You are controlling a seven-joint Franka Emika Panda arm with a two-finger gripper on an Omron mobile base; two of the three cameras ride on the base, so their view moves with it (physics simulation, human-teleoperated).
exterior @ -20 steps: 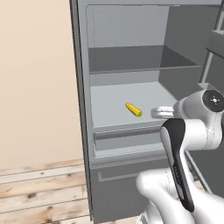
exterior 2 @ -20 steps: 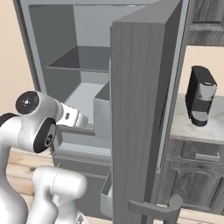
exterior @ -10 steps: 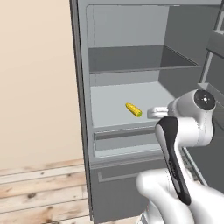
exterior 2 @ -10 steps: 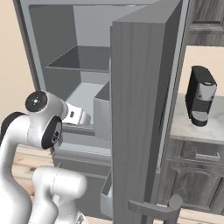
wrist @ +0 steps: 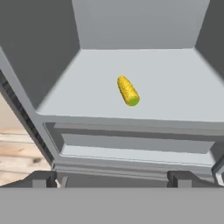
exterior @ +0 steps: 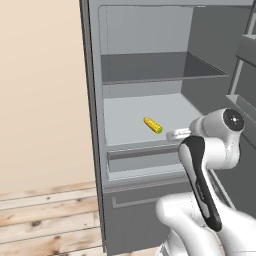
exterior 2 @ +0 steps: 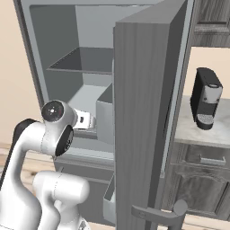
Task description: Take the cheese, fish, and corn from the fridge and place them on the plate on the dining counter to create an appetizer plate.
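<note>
One corn (exterior: 153, 125) cob lies mid-shelf in the open fridge (exterior: 150, 70), green tip toward the shelf's front edge; gripper (wrist: 112, 178) spread wide, empty, outside that edge.

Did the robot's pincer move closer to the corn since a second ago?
Yes. In the left base view the pincer has slid left along the fridge shelf toward the corn, which lies where it was. The pincer is open, not touching it.
</note>
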